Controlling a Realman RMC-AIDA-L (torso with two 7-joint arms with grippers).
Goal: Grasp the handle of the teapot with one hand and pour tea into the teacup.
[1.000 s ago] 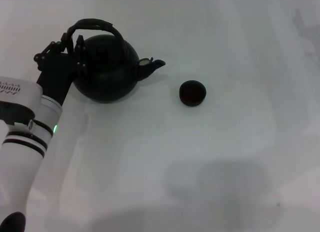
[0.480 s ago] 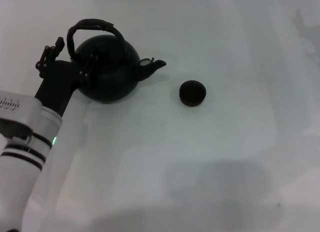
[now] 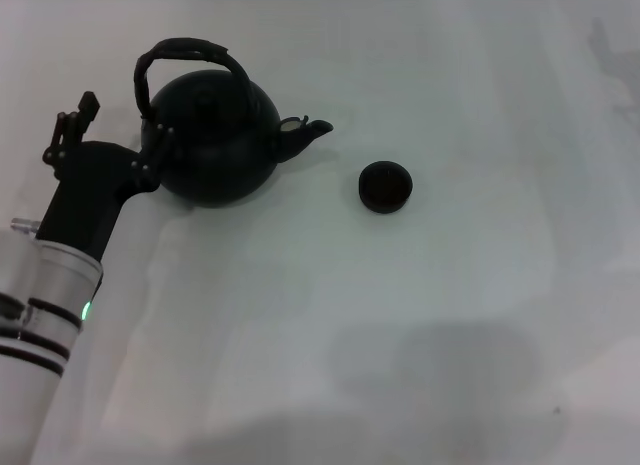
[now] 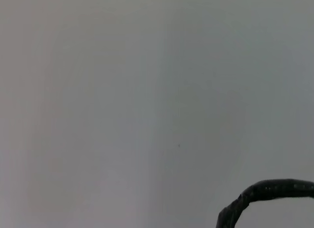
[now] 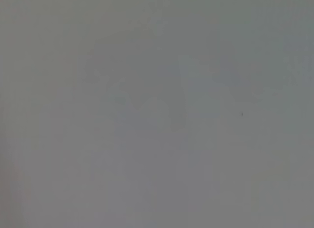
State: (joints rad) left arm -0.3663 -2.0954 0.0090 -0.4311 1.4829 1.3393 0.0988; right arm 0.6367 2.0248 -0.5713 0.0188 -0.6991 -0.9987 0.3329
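Note:
The black teapot (image 3: pixel 215 140) stands upright on the white table at the far left, its spout (image 3: pixel 305 130) pointing right toward the teacup. Its arched handle (image 3: pixel 185 50) stands up over the lid, and part of it shows in the left wrist view (image 4: pixel 274 189). The small black teacup (image 3: pixel 385 186) sits on the table to the right of the spout, apart from the pot. My left gripper (image 3: pixel 122 127) is open and empty just left of the pot's body, below the handle, one finger close to the pot's side. My right gripper is out of view.
The white table (image 3: pixel 400 315) runs wide to the right of and in front of the cup. The right wrist view shows only bare table surface (image 5: pixel 157 110). My left arm (image 3: pixel 50 285) comes in from the lower left corner.
My left gripper has drawn back from the handle, moving left and toward me. The teapot and the cup have stayed in place.

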